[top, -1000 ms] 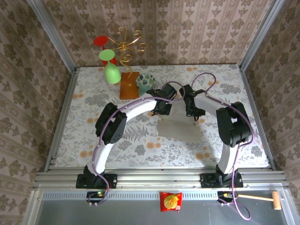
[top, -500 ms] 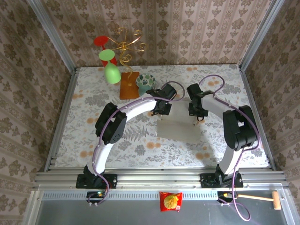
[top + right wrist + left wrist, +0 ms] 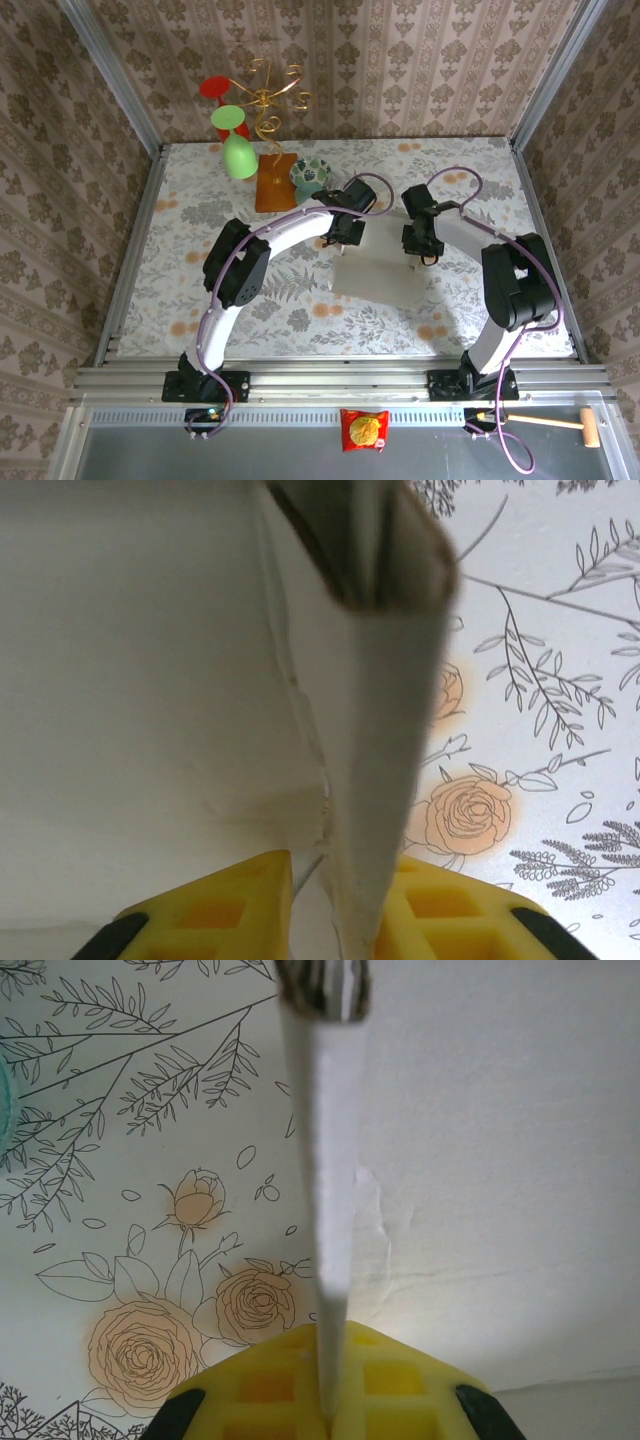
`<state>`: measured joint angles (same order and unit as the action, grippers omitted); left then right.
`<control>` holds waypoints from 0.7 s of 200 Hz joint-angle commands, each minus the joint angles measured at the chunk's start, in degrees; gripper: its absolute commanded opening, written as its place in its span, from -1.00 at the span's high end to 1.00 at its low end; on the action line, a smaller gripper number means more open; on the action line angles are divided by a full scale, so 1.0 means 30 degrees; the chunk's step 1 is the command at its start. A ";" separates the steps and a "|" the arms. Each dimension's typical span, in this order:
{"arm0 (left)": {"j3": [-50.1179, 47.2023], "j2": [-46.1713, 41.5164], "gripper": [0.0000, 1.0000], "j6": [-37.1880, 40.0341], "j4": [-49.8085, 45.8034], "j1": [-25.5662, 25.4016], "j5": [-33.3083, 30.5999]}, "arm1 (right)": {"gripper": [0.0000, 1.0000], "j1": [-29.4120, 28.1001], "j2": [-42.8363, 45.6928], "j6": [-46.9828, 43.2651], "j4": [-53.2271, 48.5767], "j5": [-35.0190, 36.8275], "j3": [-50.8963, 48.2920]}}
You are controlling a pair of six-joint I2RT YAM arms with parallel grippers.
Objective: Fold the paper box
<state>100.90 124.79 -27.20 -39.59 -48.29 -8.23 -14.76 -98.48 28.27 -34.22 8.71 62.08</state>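
At the middle of the flowered table [image 3: 180,290], the left gripper [image 3: 345,235] was fully closed on the paper box [image 3: 385,275]. The wrist view showed its yellow pads [image 3: 270,1385] pinching the left flap [image 3: 325,1210], which stood upright and edge-on. The box lay mid-table between the two arms, nearer me than the wooden board [image 3: 275,182] and the teal cup [image 3: 310,175], with its broad panel flat on the cloth.

To my eye the card was thin, light and springy, stiff along a panel but weak at the creases. Small wrinkles [image 3: 375,1210] showed at the foot of the raised flap, so I judged that a hard tug would tear or crumple it. It would probably also slide on the cloth if pushed from one side alone. The sound place to hold it seemed to be low on a flap, close to the fold line, with the other side braced.

On the right, the right gripper [image 3: 420,250] had its jaws a little apart around the right flap [image 3: 370,730]. One pad [image 3: 440,910] lay against the card, and a sliver of gap showed beside the other [image 3: 220,910], so I judged it was not truly gripping.
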 commanded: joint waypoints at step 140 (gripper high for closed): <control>0.0211 0.0076 1.00 0.0323 -0.0612 -0.0019 -0.0316 | 1.00 -0.1076 -0.1342 0.0057 -0.1905 0.3790 0.1514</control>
<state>100.90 124.79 -27.22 -39.16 -48.36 -8.10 -18.13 -103.39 28.88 -37.69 18.70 66.54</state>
